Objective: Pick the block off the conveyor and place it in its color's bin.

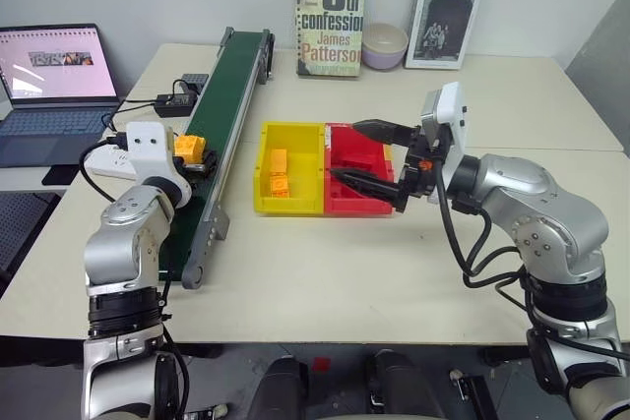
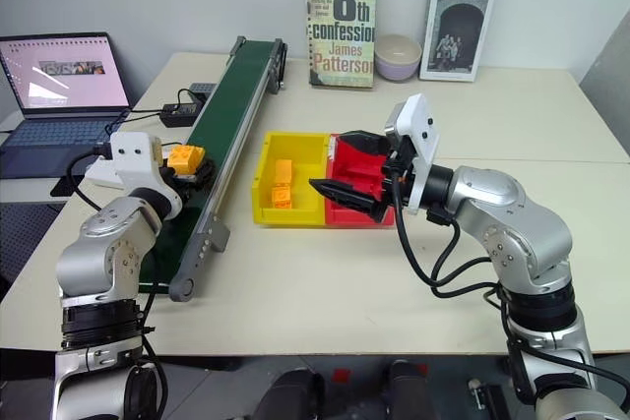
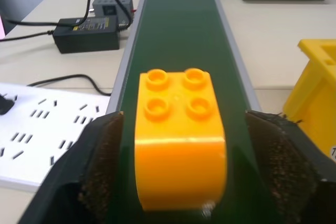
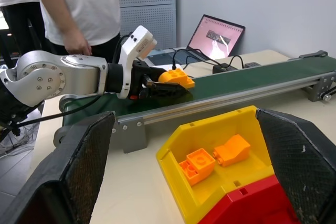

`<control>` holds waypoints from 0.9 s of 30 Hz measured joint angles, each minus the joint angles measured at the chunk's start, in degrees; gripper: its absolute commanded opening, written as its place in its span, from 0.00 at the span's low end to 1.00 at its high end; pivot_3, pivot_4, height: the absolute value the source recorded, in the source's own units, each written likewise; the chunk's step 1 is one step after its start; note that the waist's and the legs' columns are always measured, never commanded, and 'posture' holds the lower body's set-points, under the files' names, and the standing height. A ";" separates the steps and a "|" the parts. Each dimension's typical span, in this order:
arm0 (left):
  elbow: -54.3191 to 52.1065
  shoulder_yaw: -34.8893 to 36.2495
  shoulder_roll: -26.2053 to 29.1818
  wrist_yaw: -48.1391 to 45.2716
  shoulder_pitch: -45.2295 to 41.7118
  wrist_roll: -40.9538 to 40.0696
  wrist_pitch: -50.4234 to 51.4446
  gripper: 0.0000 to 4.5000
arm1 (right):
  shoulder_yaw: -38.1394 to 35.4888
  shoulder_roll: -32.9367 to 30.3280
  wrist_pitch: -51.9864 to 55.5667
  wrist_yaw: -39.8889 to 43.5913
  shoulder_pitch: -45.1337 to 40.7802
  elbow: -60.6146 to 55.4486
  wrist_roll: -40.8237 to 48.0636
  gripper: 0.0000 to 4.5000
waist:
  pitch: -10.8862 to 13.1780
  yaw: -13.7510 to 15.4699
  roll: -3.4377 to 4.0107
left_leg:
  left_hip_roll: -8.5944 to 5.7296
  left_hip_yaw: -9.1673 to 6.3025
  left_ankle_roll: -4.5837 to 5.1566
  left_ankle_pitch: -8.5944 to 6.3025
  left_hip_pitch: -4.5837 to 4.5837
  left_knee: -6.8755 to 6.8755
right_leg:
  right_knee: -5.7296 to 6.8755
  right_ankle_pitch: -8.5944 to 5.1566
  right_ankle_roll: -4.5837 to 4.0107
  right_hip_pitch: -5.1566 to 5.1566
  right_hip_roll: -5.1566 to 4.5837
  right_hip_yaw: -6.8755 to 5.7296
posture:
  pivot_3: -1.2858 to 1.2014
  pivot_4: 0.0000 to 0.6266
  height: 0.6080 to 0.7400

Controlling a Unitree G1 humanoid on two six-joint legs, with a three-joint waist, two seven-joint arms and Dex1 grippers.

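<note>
On the green conveyor point(image 1: 224, 105), near its close end, the orange block point(image 3: 180, 136) is seen between the left tool's point(image 3: 184, 182) fingers, which are parted with gaps either side; the right tool point(image 1: 372, 157) is held open over the red tray point(image 1: 359, 172), beside the yellow bin point(image 1: 268, 159) on the desk point(image 1: 512, 95).

The block point(image 3: 181, 142) is glossy smooth plastic; the conveyor point(image 3: 178, 19) belt looks matt, its rails brushed metal; the bin point(image 1: 290, 179) is shiny plastic.
</note>
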 measured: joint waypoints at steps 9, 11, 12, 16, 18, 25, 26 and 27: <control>-14.53 2.77 -4.93 7.54 4.59 -1.49 14.05 0.34 | -0.17 -0.52 -0.16 0.44 -0.67 1.71 -0.04 1.00 | 0.00 0.03 0.00 | -0.02 -0.02 0.00 0.00 0.04 0.01 | 0.03 0.00 0.00 0.04 -0.01 0.00 | 0.52 0.24 1.00; -15.81 3.20 -5.30 7.98 5.12 -1.64 15.06 0.34 | -0.32 -0.58 -0.32 0.47 -0.69 2.25 -0.08 1.00 | 0.00 0.03 0.00 | -0.02 -0.02 0.00 0.00 0.04 0.01 | 0.04 0.00 0.00 0.04 0.02 -0.01 | 0.52 0.24 1.00; -16.08 3.45 -5.36 8.15 5.17 -1.70 15.45 0.34 | -0.32 -0.58 -0.46 0.52 -0.69 2.40 -0.12 1.00 | 0.00 0.03 0.00 | -0.01 -0.03 0.00 0.00 0.04 0.02 | 0.04 0.00 0.00 0.04 0.03 -0.01 | 0.52 0.24 1.00; -15.82 3.77 -5.09 8.34 4.44 -1.54 16.29 0.34 | -0.34 -0.63 -0.79 0.82 -0.76 2.71 -0.19 1.00 | 0.00 0.03 0.00 | -0.01 -0.02 0.00 0.00 0.03 0.03 | 0.03 0.00 0.00 0.05 0.10 -0.01 | 0.52 0.24 1.00; -14.78 3.43 -4.13 8.17 3.14 -1.32 16.25 0.34 | -0.34 -0.64 -1.06 0.84 -0.81 3.02 -0.24 1.00 | 0.00 0.03 -0.01 | -0.03 0.00 0.00 0.00 0.02 0.03 | 0.02 0.00 0.00 0.04 0.11 0.00 | 0.52 0.24 1.00; -8.97 -6.69 5.33 -6.57 -9.64 -2.11 11.24 0.34 | -0.60 -2.82 -1.74 1.46 -2.02 3.24 -0.32 1.00 | 0.00 0.22 -0.01 | -0.13 0.14 0.00 0.00 -0.01 0.01 | -0.07 0.00 0.00 0.04 0.12 -0.06 | 0.52 0.24 1.00; -6.41 -10.13 6.87 -11.18 -12.26 -2.16 9.61 0.34 | -0.69 -3.65 -1.69 1.48 -2.05 3.05 -0.30 1.00 | 0.00 0.14 -0.01 | -0.14 0.16 0.00 0.00 -0.02 -0.01 | -0.09 0.00 0.00 0.01 0.11 -0.05 | 0.52 0.24 1.00; -5.38 -11.41 7.37 -12.60 -13.08 -2.16 9.28 0.34 | -0.69 -3.91 -1.66 1.48 -2.06 2.98 -0.30 1.00 | 0.00 0.14 -0.01 | -0.14 0.15 0.01 0.00 -0.05 -0.02 | -0.10 0.00 0.00 -0.01 0.12 -0.06 | 0.52 0.24 1.00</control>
